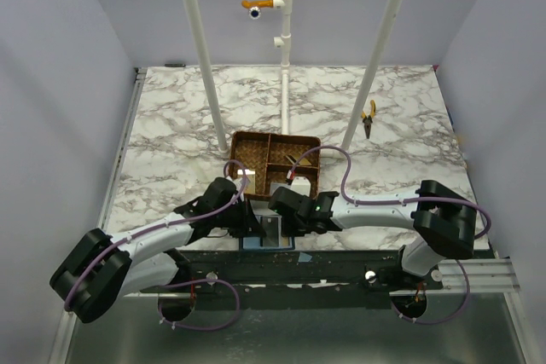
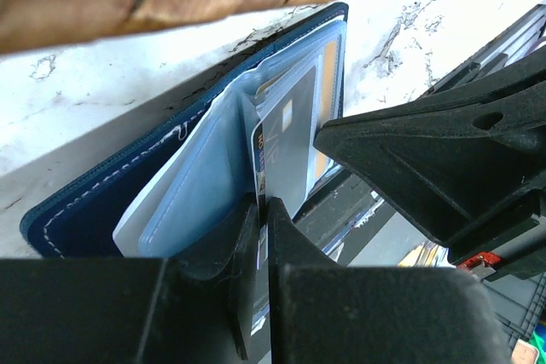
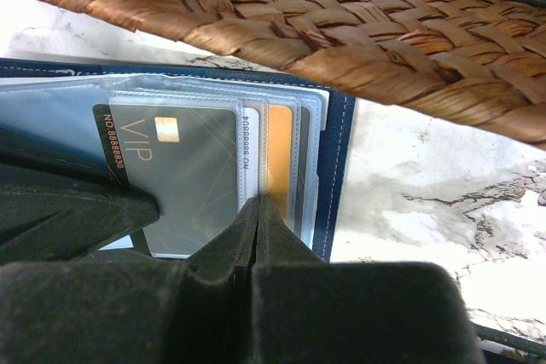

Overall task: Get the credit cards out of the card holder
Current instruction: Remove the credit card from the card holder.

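The navy card holder [image 1: 271,233] lies open at the table's front edge, just in front of the wicker tray. Clear sleeves fan out of the card holder [image 2: 102,202] in the left wrist view. My left gripper [image 2: 263,210] is shut on the lower edge of a dark grey credit card [image 2: 286,147], which still sits partly in its sleeve. In the right wrist view that same dark card [image 3: 192,176] reads VIP, with an orange card [image 3: 280,151] behind it. My right gripper [image 3: 258,204] is shut, its tips resting on the sleeves of the card holder [image 3: 333,168]. Both grippers, left [image 1: 258,228] and right [image 1: 286,226], meet over the holder.
A brown wicker divided tray [image 1: 275,136] stands directly behind the holder, with small items in its compartments. Yellow-handled pliers [image 1: 368,118] lie at the back right. Three white poles [image 1: 286,40] rise behind the tray. The table's front edge runs just below the holder.
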You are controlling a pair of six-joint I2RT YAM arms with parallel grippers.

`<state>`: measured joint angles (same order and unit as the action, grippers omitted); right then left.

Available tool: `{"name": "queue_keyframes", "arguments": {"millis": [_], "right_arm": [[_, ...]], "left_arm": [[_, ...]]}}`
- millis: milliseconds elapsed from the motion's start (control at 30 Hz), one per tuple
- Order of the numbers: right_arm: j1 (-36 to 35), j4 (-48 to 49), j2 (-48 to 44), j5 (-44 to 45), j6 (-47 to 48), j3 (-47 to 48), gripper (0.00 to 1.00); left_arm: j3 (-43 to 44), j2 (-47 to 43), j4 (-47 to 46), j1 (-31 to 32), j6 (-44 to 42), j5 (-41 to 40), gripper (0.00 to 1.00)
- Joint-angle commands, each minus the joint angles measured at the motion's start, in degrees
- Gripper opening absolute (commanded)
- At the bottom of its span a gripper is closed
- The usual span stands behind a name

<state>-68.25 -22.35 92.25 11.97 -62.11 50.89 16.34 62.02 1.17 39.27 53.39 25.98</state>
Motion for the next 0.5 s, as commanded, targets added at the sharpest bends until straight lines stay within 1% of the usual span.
{"name": "queue_keyframes", "arguments": {"millis": [0, 367, 400, 467], "right_arm": [[0.0, -3.2, 0.9, 2.2, 0.0, -1.9, 0.01], [0.0, -3.4, 0.7, 2.5, 0.1, -1.1, 0.01], [0.0, -3.5, 0.7, 2.5, 0.4, -0.6, 0.01], [0.0, -3.5, 0.2, 2.8, 1.0, 0.3, 0.05]], "left_arm": [[-0.6, 0.0, 1.9, -0.8, -2.3, 0.9, 0.0], [-1.0, 0.3, 2.1, -2.0, -3.7, 1.6, 0.0], [-0.9, 0.8, 1.8, -2.0, -3.9, 1.8, 0.0], [-1.0, 1.8, 0.1, -2.0, -3.7, 2.7, 0.0]]}}
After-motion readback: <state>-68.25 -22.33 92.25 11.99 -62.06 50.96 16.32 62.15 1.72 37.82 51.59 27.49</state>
